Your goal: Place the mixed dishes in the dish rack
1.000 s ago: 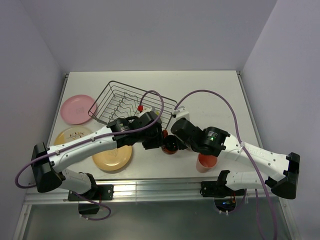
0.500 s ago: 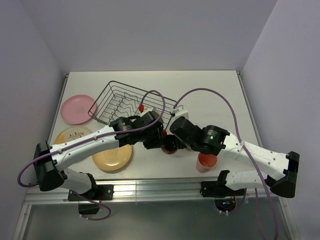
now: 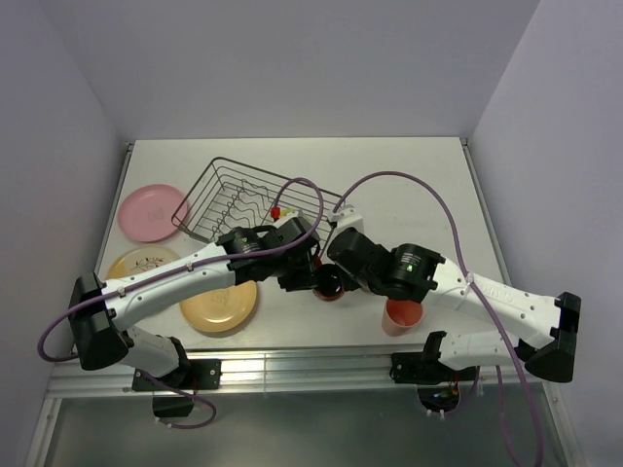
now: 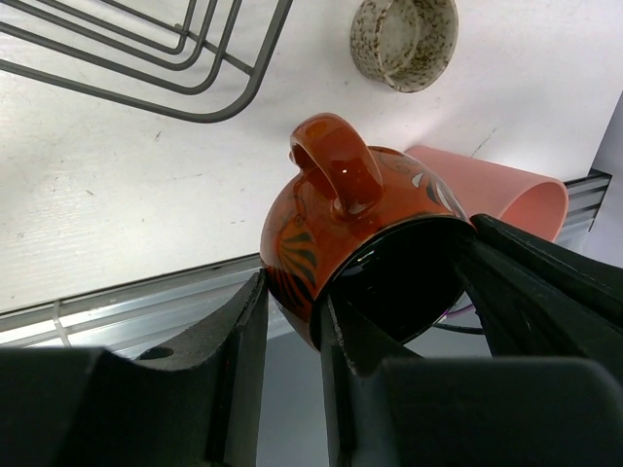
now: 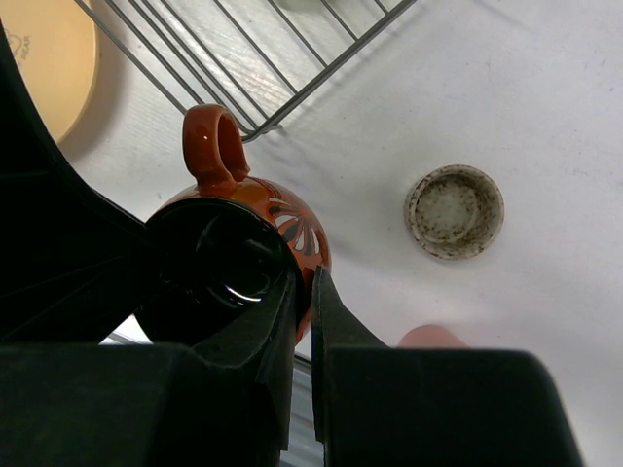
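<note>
The small red mug (image 3: 331,284) hangs between both grippers just in front of the dish rack (image 3: 226,185). My left gripper (image 4: 292,302) has one finger inside the mug (image 4: 341,204) and one outside, closed on its wall. My right gripper (image 5: 304,282) pinches the opposite side of the mug's (image 5: 292,219) rim. The grey-beige cup (image 5: 454,211) stands on the table beyond it. The salmon-pink tumbler (image 3: 402,316) stands under the right arm. The pink plate (image 3: 151,211), cream plate (image 3: 134,261) and tan-orange plate (image 3: 219,306) lie at the left. The lime-green bowl is out of view.
The rack's near corner (image 4: 195,97) lies close to the mug. The table's front edge and metal rail (image 3: 311,365) run just below the tumbler. Purple cables (image 3: 409,185) loop over both arms. Walls close in the table on three sides.
Both arms have barely moved. The mug stays between the two grippers at almost the same spot.
</note>
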